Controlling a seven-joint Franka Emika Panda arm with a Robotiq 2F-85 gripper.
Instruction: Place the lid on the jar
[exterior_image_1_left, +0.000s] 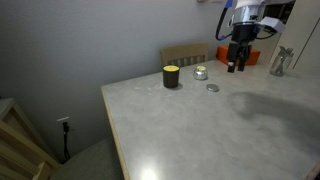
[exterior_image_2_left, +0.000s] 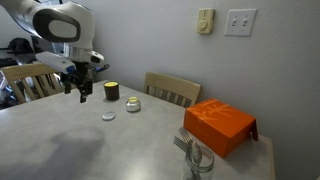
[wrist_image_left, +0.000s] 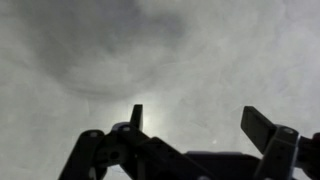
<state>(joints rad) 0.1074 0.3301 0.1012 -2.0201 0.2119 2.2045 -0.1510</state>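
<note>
The small clear glass jar (exterior_image_1_left: 201, 72) (exterior_image_2_left: 132, 104) stands on the pale table next to a dark cylinder with a yellow top (exterior_image_1_left: 171, 76) (exterior_image_2_left: 112, 92). The flat silvery lid (exterior_image_1_left: 212, 88) (exterior_image_2_left: 108, 116) lies on the table in front of the jar, apart from it. My gripper (exterior_image_1_left: 235, 68) (exterior_image_2_left: 82, 95) hangs in the air above the table, off to the side of the lid, open and empty. In the wrist view its fingers (wrist_image_left: 197, 120) are spread over bare table; neither lid nor jar shows there.
An orange box (exterior_image_2_left: 220, 124) (exterior_image_1_left: 225, 51) sits near the table edge, with a glass holding forks (exterior_image_2_left: 192, 156) (exterior_image_1_left: 280, 60) nearby. Wooden chairs (exterior_image_2_left: 172, 88) (exterior_image_1_left: 184, 54) stand at the table's far side. The table edge (exterior_image_1_left: 108, 110) drops to the floor.
</note>
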